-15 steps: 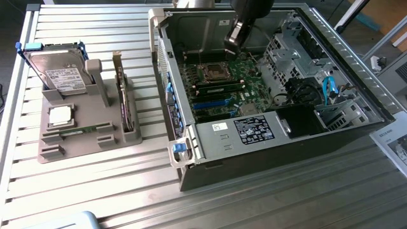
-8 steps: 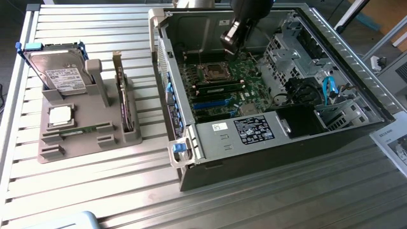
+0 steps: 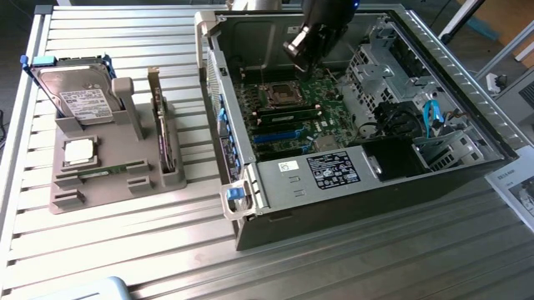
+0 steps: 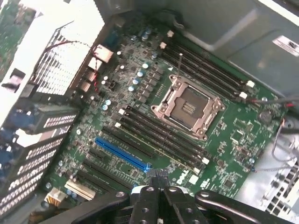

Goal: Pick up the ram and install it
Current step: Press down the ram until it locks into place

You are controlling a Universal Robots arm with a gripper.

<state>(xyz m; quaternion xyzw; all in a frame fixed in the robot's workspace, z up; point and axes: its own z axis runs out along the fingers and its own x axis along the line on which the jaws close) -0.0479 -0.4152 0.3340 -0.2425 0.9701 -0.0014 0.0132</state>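
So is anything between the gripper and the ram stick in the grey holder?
Yes. The gripper is inside the open case, over the motherboard. The ram lies in the holder outside it. The case wall and the upright expansion card stand between them.

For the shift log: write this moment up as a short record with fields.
claw: shut, holding nothing, hanging inside the open computer case
below claw: motherboard with an empty processor socket and long black memory slots
ram: a stick already sits in a slot on the board; another lies flat in the grey holder
holder: grey stand on the exterior view's left, also carrying a hard drive and an upright card
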